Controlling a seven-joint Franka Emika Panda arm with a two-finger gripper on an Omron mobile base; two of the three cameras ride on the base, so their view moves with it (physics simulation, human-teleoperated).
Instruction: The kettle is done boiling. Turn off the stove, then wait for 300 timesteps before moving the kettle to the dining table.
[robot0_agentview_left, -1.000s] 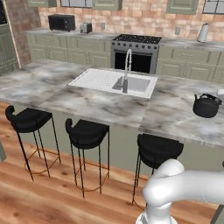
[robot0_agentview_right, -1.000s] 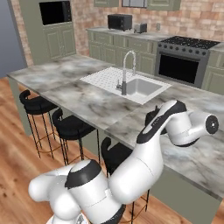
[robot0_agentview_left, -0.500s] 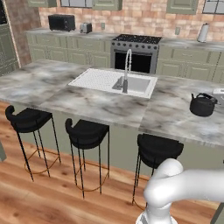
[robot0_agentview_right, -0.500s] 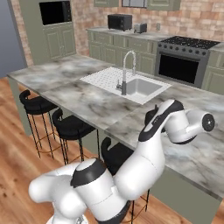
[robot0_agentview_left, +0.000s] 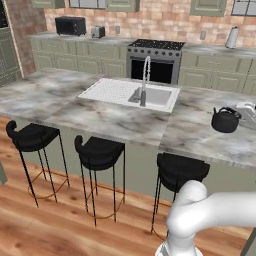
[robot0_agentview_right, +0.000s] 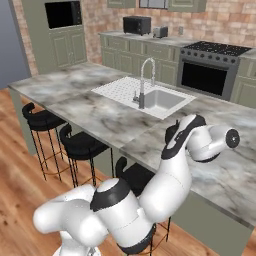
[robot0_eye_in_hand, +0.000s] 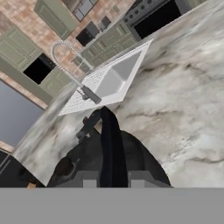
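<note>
Hand (robot0_eye_in_hand: 111, 177) is clamped on the arched handle of the kettle (robot0_agentview_left: 225, 120), directly below it. The kettle is held low over the island top (robot0_agentview_left: 115, 120), right of the sink (robot0_agentview_left: 131, 93); whether it touches cannot be told.

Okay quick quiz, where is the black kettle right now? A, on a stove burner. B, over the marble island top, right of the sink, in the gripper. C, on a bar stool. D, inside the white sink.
B: the kettle sits at the marble island top, right of the sink, and the hand view shows the gripper shut on its handle.
</note>
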